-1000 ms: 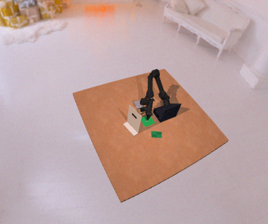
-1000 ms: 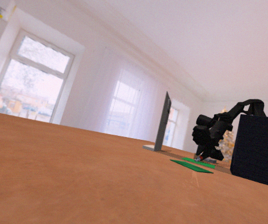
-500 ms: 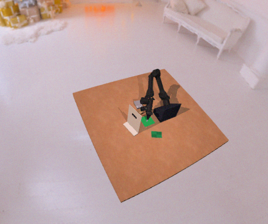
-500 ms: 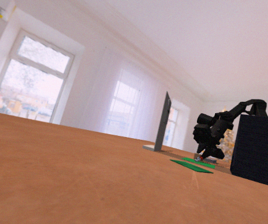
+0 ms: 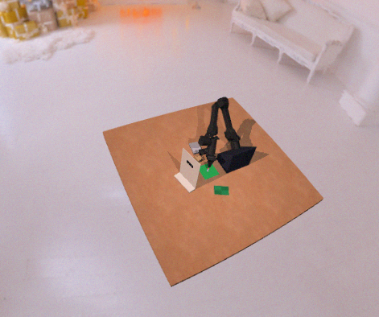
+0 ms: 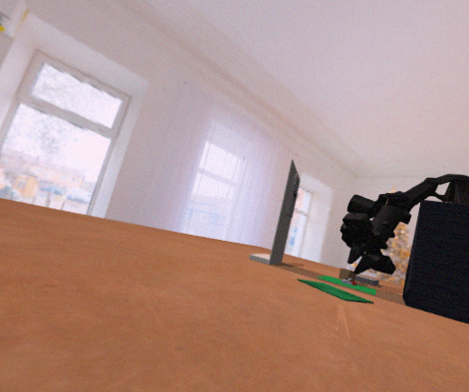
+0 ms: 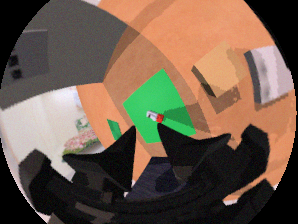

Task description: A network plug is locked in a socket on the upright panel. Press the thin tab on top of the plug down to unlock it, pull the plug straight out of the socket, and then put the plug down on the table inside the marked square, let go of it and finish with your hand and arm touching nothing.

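Jaws [image 5: 208,166] [image 6: 361,266], black, parted, with nothing between them, poised above the plug [image 5: 208,170] [image 6: 352,283] [image 7: 155,116], white and red, lying on the green square [image 5: 209,174] [image 6: 366,289] [image 7: 150,95]. Beside the square, one upright panel [image 5: 186,170] [image 6: 284,219] [image 7: 65,45]; near it, a tan block [image 5: 199,158] [image 6: 347,274] [image 7: 218,69], all on a brown worktop [image 5: 220,233] [image 6: 147,308] [image 7: 190,25]

High top, low exterior, claw-side wrist.

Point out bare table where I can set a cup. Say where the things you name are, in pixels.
Bare table [image 5: 220,237] [image 6: 122,298] lies in front of the small green patch [image 5: 221,190] [image 6: 339,291]. It is crowded between the upright panel [image 5: 191,170] [image 6: 284,219] and the dark block [image 5: 237,158] [image 6: 451,264].
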Robot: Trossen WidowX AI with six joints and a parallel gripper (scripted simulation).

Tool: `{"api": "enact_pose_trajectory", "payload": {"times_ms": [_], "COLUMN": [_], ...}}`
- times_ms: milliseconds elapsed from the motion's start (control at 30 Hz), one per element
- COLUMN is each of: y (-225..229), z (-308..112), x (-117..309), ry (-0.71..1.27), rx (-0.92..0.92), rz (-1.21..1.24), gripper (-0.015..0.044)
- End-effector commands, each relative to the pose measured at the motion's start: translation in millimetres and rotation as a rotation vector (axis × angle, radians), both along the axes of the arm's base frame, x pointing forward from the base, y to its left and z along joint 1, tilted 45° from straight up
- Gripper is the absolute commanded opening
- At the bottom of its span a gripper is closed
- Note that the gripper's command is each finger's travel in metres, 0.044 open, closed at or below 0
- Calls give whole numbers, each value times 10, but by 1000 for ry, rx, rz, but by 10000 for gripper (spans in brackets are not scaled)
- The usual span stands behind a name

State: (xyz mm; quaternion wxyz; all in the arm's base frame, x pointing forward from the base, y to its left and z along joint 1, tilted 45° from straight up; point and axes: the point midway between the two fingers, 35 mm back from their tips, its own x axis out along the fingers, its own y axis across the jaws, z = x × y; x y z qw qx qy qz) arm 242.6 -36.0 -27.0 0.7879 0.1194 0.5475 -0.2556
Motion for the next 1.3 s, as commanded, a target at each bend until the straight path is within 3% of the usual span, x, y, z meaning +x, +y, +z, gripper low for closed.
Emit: {"api": "enact_pose_trajectory", "payload": {"times_ms": [0,1267], "y": [11,422], "z": [27,449], "x": [0,69], "ry": [-2,1], "rx": [-2,4], "rz": [-4,-4], "gripper": [156,156]}}
